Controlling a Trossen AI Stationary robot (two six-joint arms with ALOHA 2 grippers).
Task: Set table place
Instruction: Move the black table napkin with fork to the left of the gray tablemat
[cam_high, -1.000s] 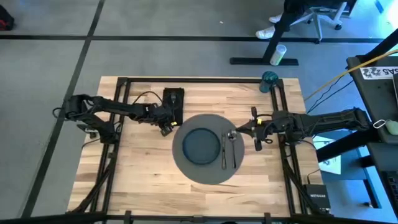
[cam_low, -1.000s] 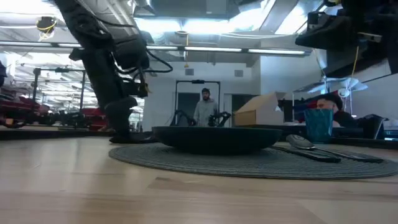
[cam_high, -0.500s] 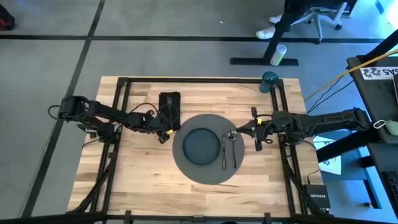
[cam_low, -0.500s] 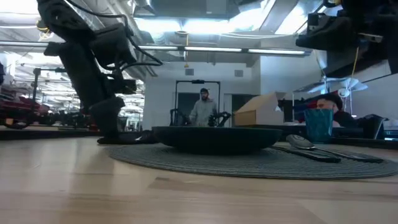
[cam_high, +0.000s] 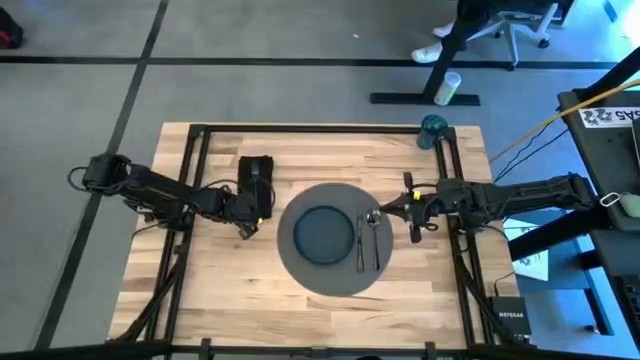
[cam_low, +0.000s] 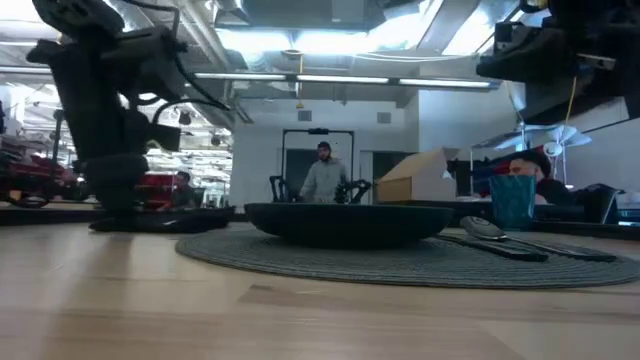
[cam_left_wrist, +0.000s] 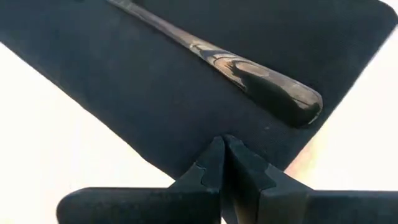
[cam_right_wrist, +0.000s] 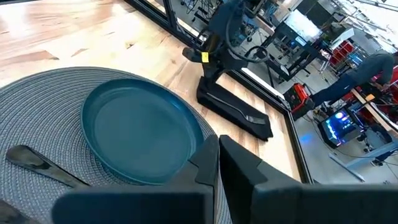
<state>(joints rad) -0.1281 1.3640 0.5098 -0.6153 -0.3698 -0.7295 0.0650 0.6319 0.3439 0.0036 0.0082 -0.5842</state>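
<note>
Placemat (cam_high: 330, 238): lay mid-table (cam_high: 230, 280), holding a plate (cam_high: 322, 234).
Left gripper (cam_high: 249, 213): jaws pinched shut on the napkin (cam_high: 254, 178) (a utensil (cam_left_wrist: 249, 71) lay on it), just left of the placemat.
Right gripper (cam_high: 409, 203): jaws closed, empty, at the placemat's right side.

- The high view is evenly lit from overhead; the table (cam_high: 320, 290) reads pale, and shadows under the arms are short and soft.
- In the low view, ceiling strip lights (cam_low: 300, 40) glare white, and the near tabletop is soft and out of focus.
- In the left wrist view, the wood around the black napkin (cam_left_wrist: 155, 81) is washed out almost to white.
- The right wrist view bends straight lines toward its edges.
</note>
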